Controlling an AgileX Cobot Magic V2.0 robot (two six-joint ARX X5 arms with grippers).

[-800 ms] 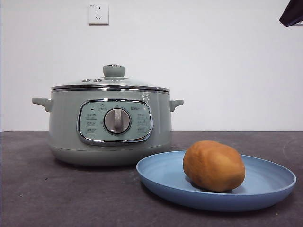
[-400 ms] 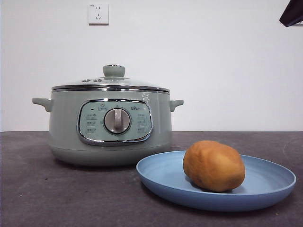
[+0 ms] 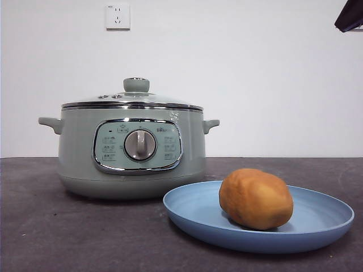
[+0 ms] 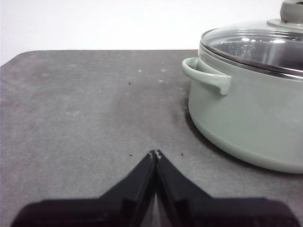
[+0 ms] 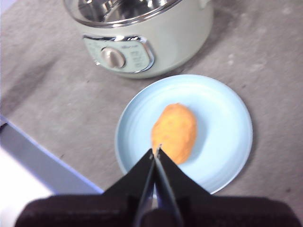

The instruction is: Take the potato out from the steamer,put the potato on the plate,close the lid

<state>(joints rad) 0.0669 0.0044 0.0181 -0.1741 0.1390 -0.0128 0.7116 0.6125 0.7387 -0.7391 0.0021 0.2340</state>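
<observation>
The orange-brown potato (image 3: 256,198) (image 5: 174,132) lies on the light-blue plate (image 3: 317,224) (image 5: 222,118) at the front right. Behind it to the left stands the sage-green steamer (image 3: 79,153) (image 4: 251,123) (image 5: 180,38), with the glass lid (image 3: 131,102) (image 4: 255,45) resting shut on its rim. My right gripper (image 5: 155,152) hangs high above the plate, jaws shut and empty; it shows as a black tip (image 3: 350,16) at the front view's top right corner. Low over the table beside the steamer's side handle (image 4: 204,75), my left gripper (image 4: 155,153) is shut on nothing.
The dark grey tabletop (image 3: 45,226) spreads around the pot and plate. A white wall with a socket (image 3: 117,16) stands behind. In the right wrist view the table's near edge (image 5: 42,165) runs past the plate.
</observation>
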